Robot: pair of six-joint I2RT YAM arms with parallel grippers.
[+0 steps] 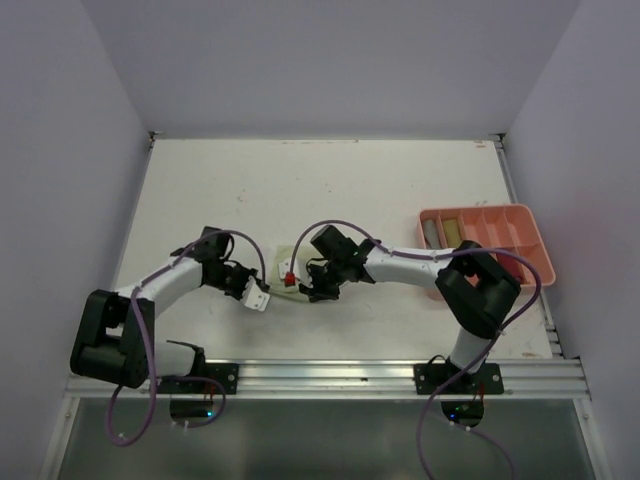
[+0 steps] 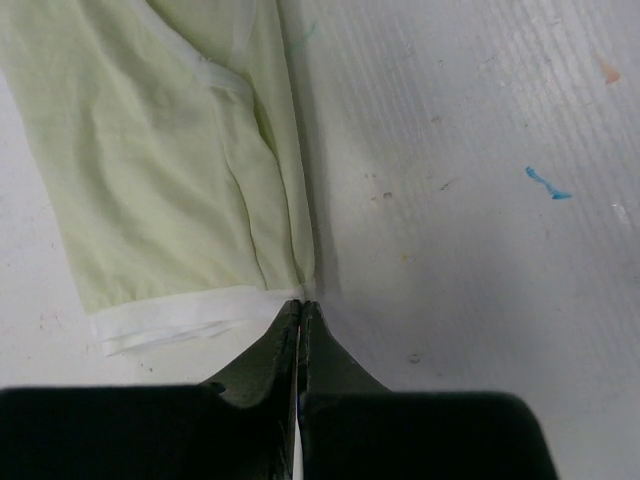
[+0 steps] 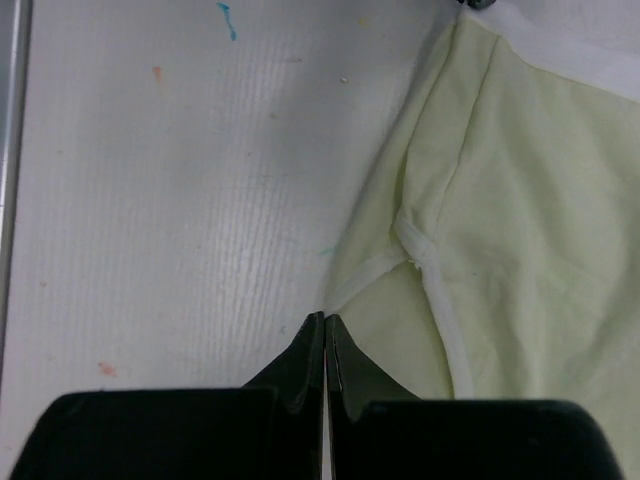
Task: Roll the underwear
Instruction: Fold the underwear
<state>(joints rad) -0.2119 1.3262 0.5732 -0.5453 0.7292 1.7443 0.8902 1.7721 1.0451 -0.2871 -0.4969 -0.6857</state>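
The pale yellow-green underwear (image 1: 284,259) lies flat on the white table between my two grippers. In the left wrist view it (image 2: 170,170) fills the upper left, white waistband toward me. My left gripper (image 2: 301,304) is shut with its tips pinching the waistband corner; it also shows in the top view (image 1: 266,292). In the right wrist view the garment (image 3: 510,230) fills the right side. My right gripper (image 3: 324,318) is shut with its tips on the white leg hem at the cloth's edge; it also shows in the top view (image 1: 308,290). The cream garment is out of view; the dark red one shows in the tray, partly behind my right arm.
A salmon-pink compartment tray (image 1: 535,250) sits at the right edge of the table, with a grey roll (image 1: 430,232) and an olive-tan roll (image 1: 451,232) in its left compartments. Small paint marks (image 2: 547,183) dot the table surface.
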